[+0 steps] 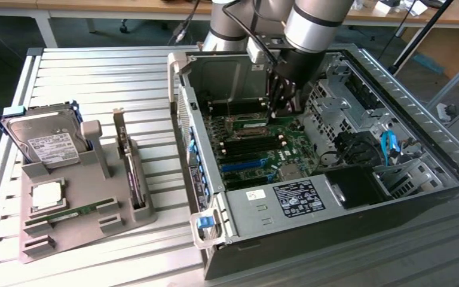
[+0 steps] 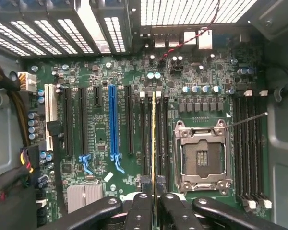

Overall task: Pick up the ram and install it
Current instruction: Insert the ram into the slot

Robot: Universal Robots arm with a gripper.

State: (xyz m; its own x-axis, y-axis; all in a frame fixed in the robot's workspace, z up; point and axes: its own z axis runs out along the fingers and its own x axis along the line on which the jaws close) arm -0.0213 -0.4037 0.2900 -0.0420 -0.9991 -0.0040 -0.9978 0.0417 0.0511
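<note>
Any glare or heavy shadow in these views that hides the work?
Wrist view: light through the vented panel blows out white, while the end effector gripping the ram shows as dark shapes; the motherboard is evenly lit. Exterior view: soft even light, shadow deepest inside the computer case.

A ribbed aluminium worktable (image 1: 94,66) spreads across the left and lower frame under soft, even light. Along the top edge runs a wooden workbench (image 1: 118,6) on white legs (image 1: 48,30), with dark floor (image 1: 6,34) beneath. A black pole (image 1: 422,33) slants through the upper right corner.
</note>
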